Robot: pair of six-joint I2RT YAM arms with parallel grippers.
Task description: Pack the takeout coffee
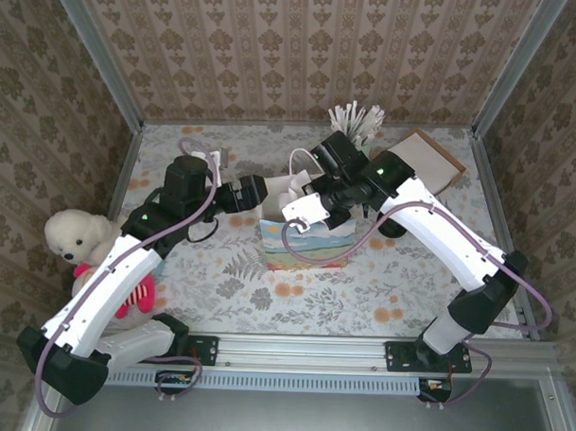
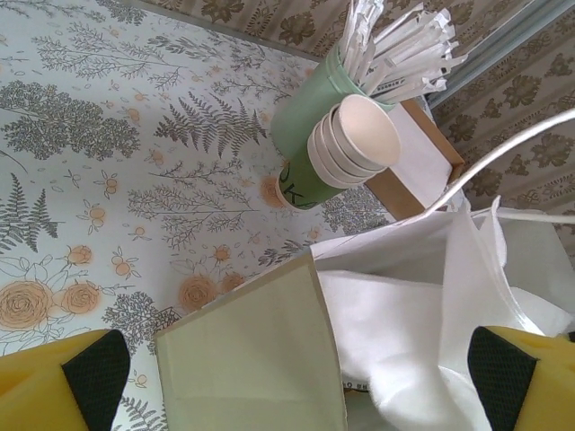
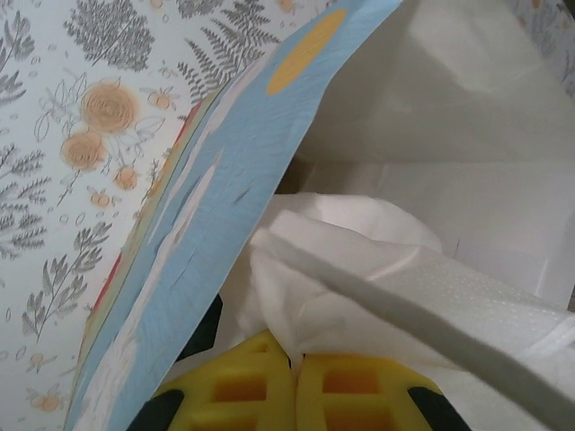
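Note:
A paper bag (image 1: 306,246) with a blue printed front stands mid-table. My right gripper (image 1: 314,216) reaches into its mouth from the right. In the right wrist view my right gripper (image 3: 295,368) is shut on a fold of the white fabric (image 3: 359,269) inside the bag, next to the blue wall (image 3: 243,180). My left gripper (image 1: 259,192) is at the bag's left edge. In the left wrist view it (image 2: 296,377) stands open, with the bag's side panel (image 2: 252,359) between the fingers. A dark round shape (image 1: 394,227) under my right forearm may be the takeout coffee's lid; most of it is hidden.
A stack of lidless green cups (image 2: 355,144) leans on a tall green cup (image 2: 305,117) of white wrapped sticks (image 1: 356,119) at the back. A brown cardboard tray (image 1: 430,156) lies back right. A white plush toy (image 1: 79,237) sits at the table's left edge.

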